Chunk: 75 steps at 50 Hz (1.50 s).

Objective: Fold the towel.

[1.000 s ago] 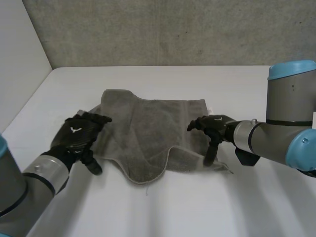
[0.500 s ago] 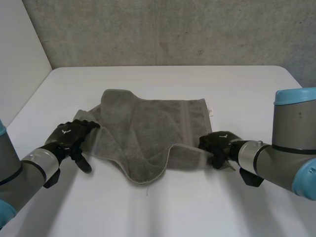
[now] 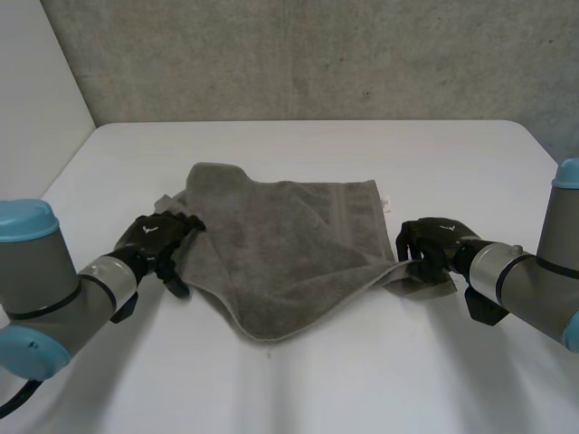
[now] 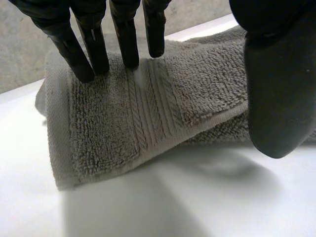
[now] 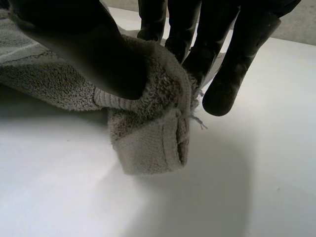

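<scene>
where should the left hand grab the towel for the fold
The towel's left edge, at the woven band under the left hand's fingertips. Come from the robot's left, thumb sliding beneath, fingers on top: that edge lies doubled and looks slightly raised off the table, leaving room. The right hand pinches the opposite near corner, so the grips would match.
</scene>
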{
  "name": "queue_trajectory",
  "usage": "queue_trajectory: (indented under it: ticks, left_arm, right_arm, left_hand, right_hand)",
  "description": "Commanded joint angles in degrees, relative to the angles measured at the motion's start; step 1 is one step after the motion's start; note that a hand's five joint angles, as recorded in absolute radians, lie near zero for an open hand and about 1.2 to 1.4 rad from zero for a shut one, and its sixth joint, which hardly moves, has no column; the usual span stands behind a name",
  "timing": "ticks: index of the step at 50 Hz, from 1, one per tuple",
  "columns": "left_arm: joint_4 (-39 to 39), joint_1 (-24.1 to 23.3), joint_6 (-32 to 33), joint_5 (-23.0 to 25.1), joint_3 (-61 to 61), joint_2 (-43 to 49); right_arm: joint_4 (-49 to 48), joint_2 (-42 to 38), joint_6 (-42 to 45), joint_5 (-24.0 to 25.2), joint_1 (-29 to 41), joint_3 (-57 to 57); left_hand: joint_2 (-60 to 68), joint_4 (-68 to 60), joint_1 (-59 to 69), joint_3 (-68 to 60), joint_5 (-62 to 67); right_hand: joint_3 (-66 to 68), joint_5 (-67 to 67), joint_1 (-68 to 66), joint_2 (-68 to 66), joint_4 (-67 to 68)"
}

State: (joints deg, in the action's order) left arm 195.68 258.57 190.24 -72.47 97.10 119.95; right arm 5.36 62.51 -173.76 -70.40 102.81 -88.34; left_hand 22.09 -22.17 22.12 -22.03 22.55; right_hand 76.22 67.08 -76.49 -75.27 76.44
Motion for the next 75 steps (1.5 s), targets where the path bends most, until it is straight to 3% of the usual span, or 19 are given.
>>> queue_trajectory:
  ticks: [1,7,13,22,26,34,40,44,50,56,60,64,69,75]
  left_arm:
    - [0.0,-1.3,-0.1,-0.2,-4.3,3.1]
    - [0.0,-1.5,-0.1,-0.3,-6.2,4.5]
    - [-0.1,-1.5,-0.6,-0.3,-7.8,4.6]
    - [-0.6,-0.4,-0.7,-0.3,-7.0,-0.1]
    - [-0.8,0.7,-0.7,-0.7,-5.5,-2.8]
    - [-1.4,1.8,-0.7,-1.4,-2.4,-9.6]
    - [-5.7,2.6,-0.5,-1.2,-0.9,-24.6]
    - [-8.6,2.4,-0.6,-1.0,-3.7,-35.0]
    - [-13.3,2.3,-0.6,-1.2,-10.0,-41.6]
    - [-17.8,2.5,-0.2,-1.4,-13.3,-40.1]
    - [-24.0,2.8,0.1,-1.3,-14.8,-31.8]
    - [-28.0,2.7,0.5,-1.3,-16.1,-25.3]
    - [-33.1,1.9,5.6,-1.5,-22.0,-10.1]
    - [-34.9,1.7,7.6,-3.6,-31.5,-2.8]
  right_arm:
    - [0.0,0.0,0.2,0.0,-0.7,0.1]
    - [0.0,0.0,0.2,0.0,-1.1,0.2]
    - [0.0,0.1,0.4,-0.1,-1.6,0.5]
    - [0.2,2.6,1.1,0.0,-2.8,1.0]
    - [0.3,4.8,1.1,-0.1,-2.9,1.0]
    - [0.9,13.9,1.1,-0.2,-3.0,0.7]
    - [4.4,24.8,2.2,1.1,-3.0,4.9]
    - [11.8,29.0,4.4,3.5,-3.1,13.8]
    - [25.3,27.6,9.4,4.1,-3.0,29.7]
    - [34.8,21.5,17.2,3.7,-2.7,37.4]
    - [39.4,15.3,26.1,2.0,-2.1,40.5]
    - [39.5,10.5,28.3,-0.4,-1.6,41.6]
    - [36.1,1.2,29.1,-6.4,2.9,45.3]
    - [29.1,-5.2,28.9,-9.6,6.4,52.5]
  left_hand:
    - [3.4,-3.3,3.4,-3.5,-7.0]
    - [7.0,-6.9,6.9,-7.0,-3.5]
    - [32.0,-31.9,31.9,-32.0,21.5]
    - [43.5,-43.4,43.4,-43.5,33.0]
    - [57.9,-57.8,57.9,-57.9,47.4]
    - [57.9,-57.8,57.9,-58.0,47.4]
    - [57.9,-57.8,57.9,-58.0,47.4]
    - [57.9,-57.8,57.9,-58.0,47.4]
    - [57.9,-57.8,57.9,-58.0,47.4]
    - [57.9,-57.8,57.9,-58.0,47.4]
    - [57.9,-57.8,57.9,-58.0,47.4]
    - [57.9,-57.8,57.9,-58.0,47.4]
    - [57.9,-57.8,57.9,-58.0,47.4]
    - [57.9,-57.8,57.9,-58.0,47.4]
  right_hand:
    - [3.8,2.9,-3.5,-4.7,3.6]
    - [3.8,2.9,-3.5,-4.7,3.6]
    - [3.8,2.9,-3.5,-4.7,3.6]
    - [3.8,2.9,-3.5,-4.7,3.6]
    - [3.8,2.9,-3.5,-4.7,3.6]
    - [3.8,2.9,-3.5,-4.7,3.6]
    - [3.8,2.9,-3.5,-4.7,3.6]
    - [3.8,2.9,-3.5,-4.7,3.6]
    - [3.8,2.9,-3.5,-4.7,3.6]
    - [3.8,2.9,-3.5,-4.7,3.6]
    - [3.8,2.9,-3.5,-4.7,3.6]
    - [3.8,2.9,-3.5,-4.7,3.6]
    - [3.8,2.9,-3.5,-4.7,3.6]
    - [3.8,2.9,-3.5,-4.7,3.6]
